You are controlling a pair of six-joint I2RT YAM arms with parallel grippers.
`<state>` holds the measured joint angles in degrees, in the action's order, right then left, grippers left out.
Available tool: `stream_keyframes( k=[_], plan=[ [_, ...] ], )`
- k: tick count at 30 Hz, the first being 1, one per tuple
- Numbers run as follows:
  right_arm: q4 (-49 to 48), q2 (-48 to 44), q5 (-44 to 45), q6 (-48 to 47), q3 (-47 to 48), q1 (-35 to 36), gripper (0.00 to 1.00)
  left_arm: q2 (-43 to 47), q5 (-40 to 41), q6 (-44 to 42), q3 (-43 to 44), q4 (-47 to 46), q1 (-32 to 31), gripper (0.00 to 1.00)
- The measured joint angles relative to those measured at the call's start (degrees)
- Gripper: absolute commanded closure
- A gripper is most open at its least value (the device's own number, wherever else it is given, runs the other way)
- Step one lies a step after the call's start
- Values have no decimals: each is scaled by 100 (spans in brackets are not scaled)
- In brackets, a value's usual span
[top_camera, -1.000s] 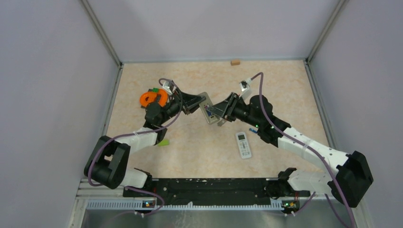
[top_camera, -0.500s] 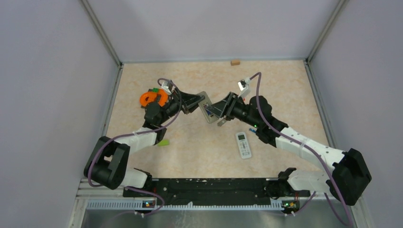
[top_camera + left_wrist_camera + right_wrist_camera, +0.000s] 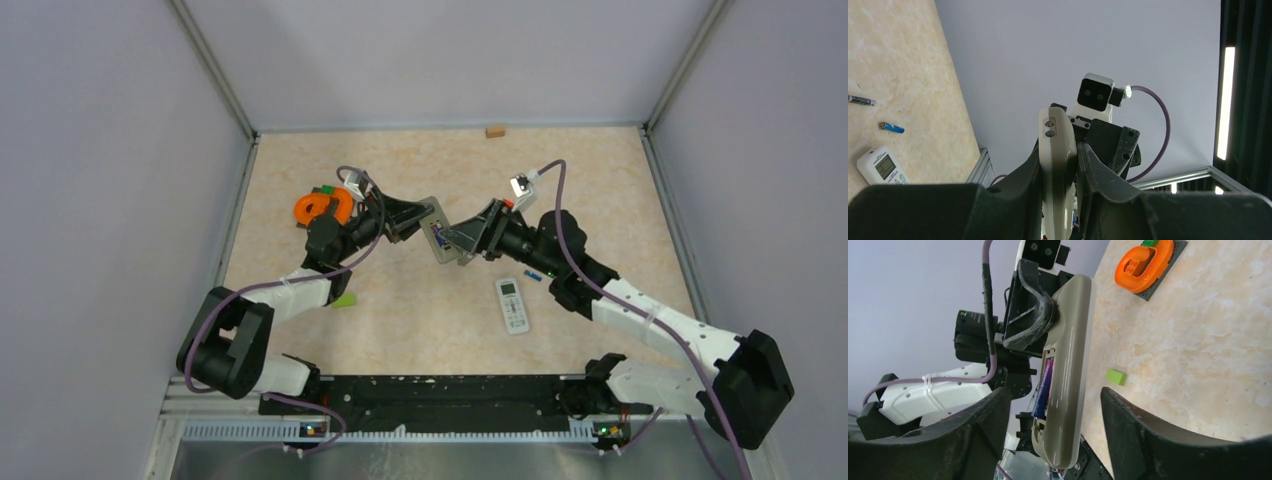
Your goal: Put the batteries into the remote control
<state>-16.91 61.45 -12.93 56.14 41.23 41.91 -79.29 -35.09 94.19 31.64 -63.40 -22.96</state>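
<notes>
Left gripper (image 3: 1060, 156), jaws clenched on the remote control (image 3: 1068, 355), holds it edge-up above the bench (image 3: 1198, 340). Right gripper (image 3: 1054, 392), jaws released, straddles it without contact. One purple battery (image 3: 1044, 387) lies in its open back, between the right jaws. It is probably light, rigid and slick, and is best pinched mid-barrel.
</notes>
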Motion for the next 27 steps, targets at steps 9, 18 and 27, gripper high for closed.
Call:
stream_keyframes(
  k=[9,18,27],
  plan=[
    [-267,-7,-439,-90,-162,-11,61,0,-11,61,0,-55,0,100],
    [-444,20,-498,-48,-221,-20,73,0,-48,57,0,-197,11,100],
    [-570,413,-466,17,-166,-35,74,0,35,-81,0,33,98,100]
  ],
)
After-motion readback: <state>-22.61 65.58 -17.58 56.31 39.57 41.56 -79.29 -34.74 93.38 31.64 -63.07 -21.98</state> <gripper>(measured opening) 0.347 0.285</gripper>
